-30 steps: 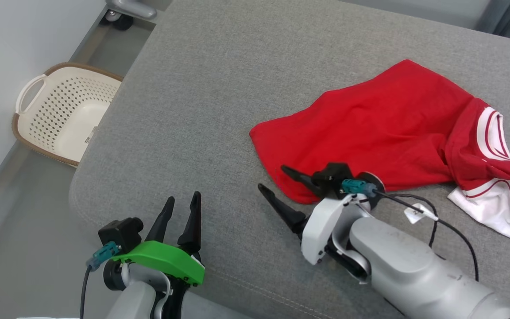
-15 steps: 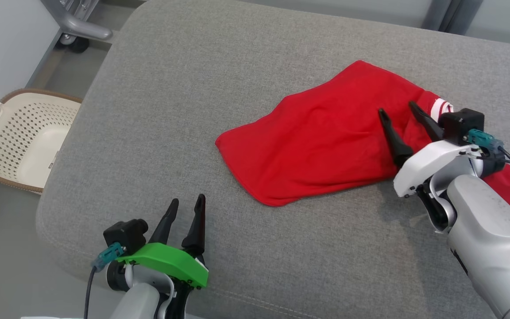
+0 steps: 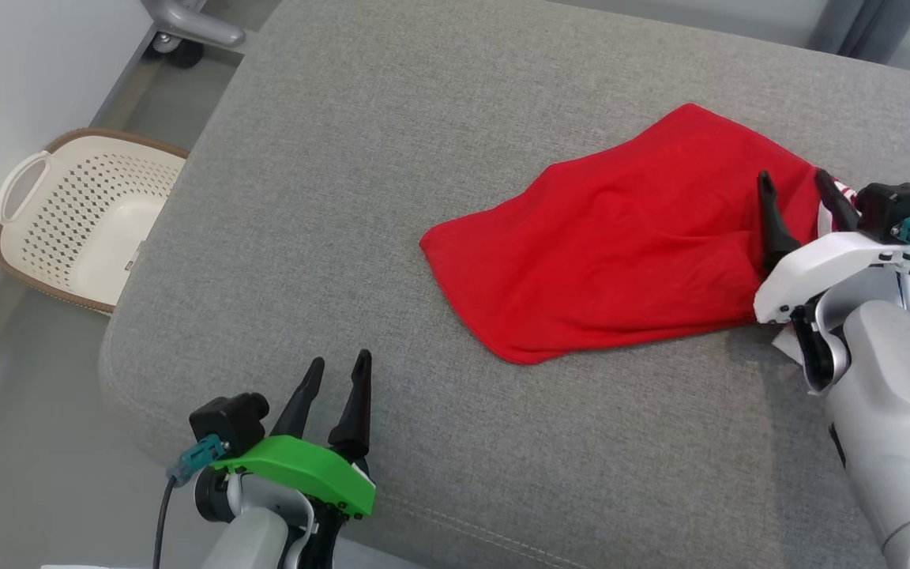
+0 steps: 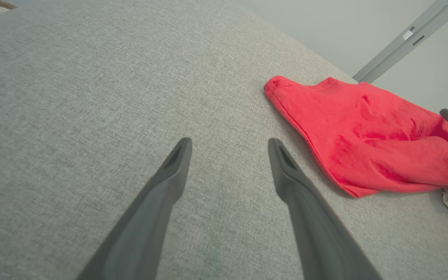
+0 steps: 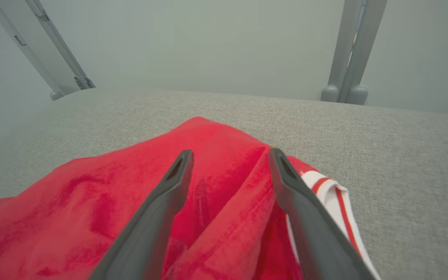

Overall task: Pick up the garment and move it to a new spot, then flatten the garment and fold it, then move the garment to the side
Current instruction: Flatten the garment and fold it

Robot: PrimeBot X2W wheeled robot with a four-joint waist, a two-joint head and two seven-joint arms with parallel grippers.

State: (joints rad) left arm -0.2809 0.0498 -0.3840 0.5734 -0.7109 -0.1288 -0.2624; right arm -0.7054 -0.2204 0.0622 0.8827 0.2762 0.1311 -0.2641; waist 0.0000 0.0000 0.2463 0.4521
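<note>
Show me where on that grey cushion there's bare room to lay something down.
Bare cushion runs from the red garment to the edge by the basket, ahead of the left gripper. Crowded at the right, where the right gripper hangs over the garment.

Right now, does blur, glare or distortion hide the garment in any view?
Head view: even light, no glare, garment sharp. Left wrist view: wide-angle stretch, garment clear. Right wrist view: red saturated, folds beside the right fingers soft.
</note>
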